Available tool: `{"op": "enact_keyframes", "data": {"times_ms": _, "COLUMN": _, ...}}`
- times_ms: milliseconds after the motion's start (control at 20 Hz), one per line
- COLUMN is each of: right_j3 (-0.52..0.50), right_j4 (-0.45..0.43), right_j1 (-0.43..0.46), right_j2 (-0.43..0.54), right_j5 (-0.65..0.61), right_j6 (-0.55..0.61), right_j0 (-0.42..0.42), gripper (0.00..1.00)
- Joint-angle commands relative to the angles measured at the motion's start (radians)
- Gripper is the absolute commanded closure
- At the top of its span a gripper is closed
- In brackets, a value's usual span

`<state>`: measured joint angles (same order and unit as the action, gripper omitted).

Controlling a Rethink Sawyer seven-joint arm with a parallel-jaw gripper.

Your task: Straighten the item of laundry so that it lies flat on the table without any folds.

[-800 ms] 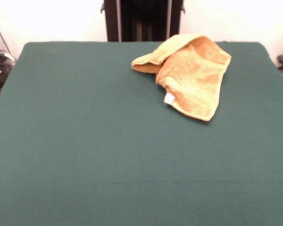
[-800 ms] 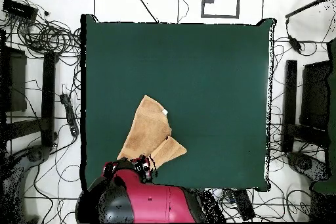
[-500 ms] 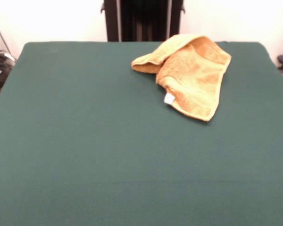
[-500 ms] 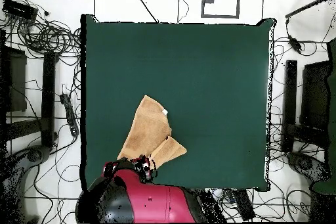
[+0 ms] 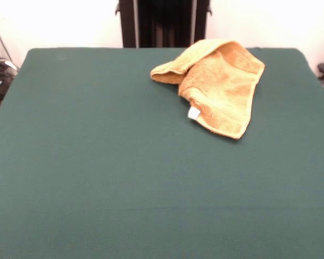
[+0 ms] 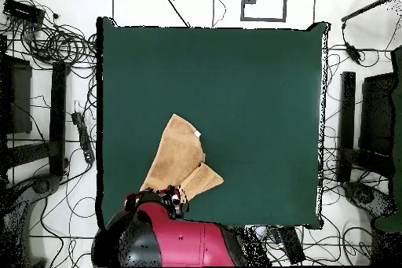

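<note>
Towel lies folded over itself near the table edge by the robot; looks soft, light, limp, best pinched at the free corner beside the white tag; gripper's jaw state cannot be told.

Large rect. table w/ dark green felt-like cover; small orange-yellow terry towel lies folded on it, front view upper right, white tag at edge.
</note>
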<state>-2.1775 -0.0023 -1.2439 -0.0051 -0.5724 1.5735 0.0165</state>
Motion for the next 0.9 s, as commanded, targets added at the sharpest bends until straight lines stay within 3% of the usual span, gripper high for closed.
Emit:
{"op": "enact_keyframes", "data": {"times_ms": 50, "right_j3": -0.023, "right_j4": -0.011, "right_j1": 0.051, "right_j2": 0.024, "right_j5": 0.043, "right_j6": 0.145, "right_j0": 0.002, "gripper": 0.00}}
{"op": "enact_keyframes", "data": {"times_ms": 900, "right_j3": -0.039, "right_j4": 0.011, "right_j1": 0.074, "right_j2": 0.056, "right_j5": 0.080, "right_j6": 0.118, "right_j0": 0.030, "gripper": 0.00}}
